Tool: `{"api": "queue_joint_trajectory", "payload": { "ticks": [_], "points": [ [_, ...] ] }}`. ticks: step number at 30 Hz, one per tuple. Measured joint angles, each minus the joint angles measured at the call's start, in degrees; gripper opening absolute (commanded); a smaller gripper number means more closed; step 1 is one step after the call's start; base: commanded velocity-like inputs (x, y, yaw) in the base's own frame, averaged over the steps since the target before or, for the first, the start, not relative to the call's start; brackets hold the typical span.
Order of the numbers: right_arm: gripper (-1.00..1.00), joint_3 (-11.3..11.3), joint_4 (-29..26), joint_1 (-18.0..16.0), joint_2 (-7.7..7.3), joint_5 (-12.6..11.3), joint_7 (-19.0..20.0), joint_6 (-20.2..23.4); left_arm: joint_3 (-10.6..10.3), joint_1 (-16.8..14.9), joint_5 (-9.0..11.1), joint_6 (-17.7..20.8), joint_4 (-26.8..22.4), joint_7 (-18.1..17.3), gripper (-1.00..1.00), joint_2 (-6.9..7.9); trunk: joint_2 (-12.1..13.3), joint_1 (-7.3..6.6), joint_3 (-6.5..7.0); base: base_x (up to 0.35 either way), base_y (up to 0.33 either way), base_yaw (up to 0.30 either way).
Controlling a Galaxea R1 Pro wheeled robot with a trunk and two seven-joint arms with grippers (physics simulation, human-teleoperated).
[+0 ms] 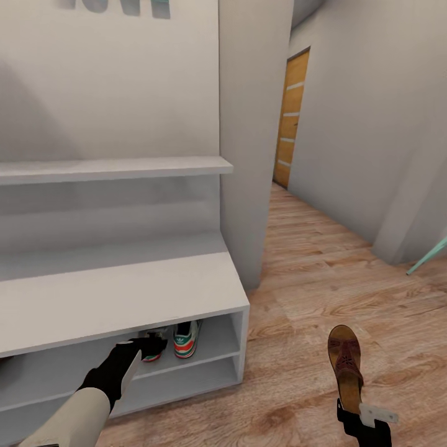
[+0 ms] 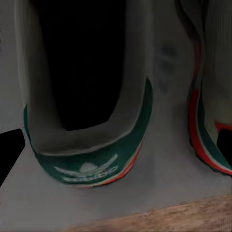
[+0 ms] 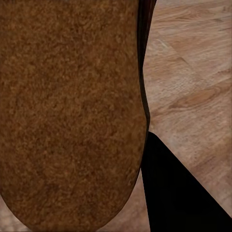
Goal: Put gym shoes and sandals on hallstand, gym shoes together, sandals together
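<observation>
Two gym shoes stand side by side, heels outward, on the hallstand's [image 1: 124,298] upper low shelf: one [image 1: 187,339] to the right, the other [image 1: 153,347] partly behind my left gripper [image 1: 144,345]. In the left wrist view the nearer gym shoe's green heel [image 2: 87,166] sits between the spread black fingers [image 2: 9,157], untouched, and the second shoe [image 2: 210,140] is beside it. My right gripper [image 1: 358,411] is shut on the heel end of a brown sandal [image 1: 346,363], held above the corridor floor [image 1: 310,279]. That sandal's sole [image 3: 72,116] looms close in the right wrist view, next to a black finger [image 3: 183,203].
A white wall column [image 1: 254,143] stands right of the hallstand. The corridor runs back to an orange wooden door [image 1: 290,118]. A teal bar [image 1: 428,254] leans in at the right edge. The bench top and the lowest shelf [image 1: 186,379] are bare.
</observation>
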Motion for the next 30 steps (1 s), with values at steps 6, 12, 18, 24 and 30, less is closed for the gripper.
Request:
{"api": "queue_joint_trajectory", "payload": {
  "ticks": [6,12,18,24,30],
  "points": [
    [-1.0,0.0,0.0,0.0,0.0,0.0,0.0,0.0,-0.1,0.0,0.0,0.0,0.0,0.0,1.0,0.11,0.0,0.03,0.0,-0.259,0.067,0.0],
    [-1.0,0.0,0.0,0.0,0.0,0.0,0.0,0.0,-0.1,0.0,0.0,0.0,0.0,0.0,1.0,0.13,0.0,0.03,0.0,-0.323,0.087,0.0],
    [-1.0,0.0,0.0,0.0,0.0,0.0,0.0,0.0,-0.1,0.0,0.0,0.0,0.0,0.0,1.0,0.03,0.0,0.03,0.0,-0.33,0.089,0.0],
    [-1.0,0.0,0.0,0.0,0.0,0.0,0.0,0.0,-0.1,0.1,0.0,0.0,0.0,0.0,1.0,0.06,0.0,0.03,0.0,-0.332,0.09,0.0],
    [-1.0,0.0,0.1,0.0,0.0,0.0,0.0,0.0,0.1,0.2,0.2,-0.1,0.0,0.0,1.0,0.41,0.0,0.03,0.0,-0.331,0.095,0.0]
  ]
}}
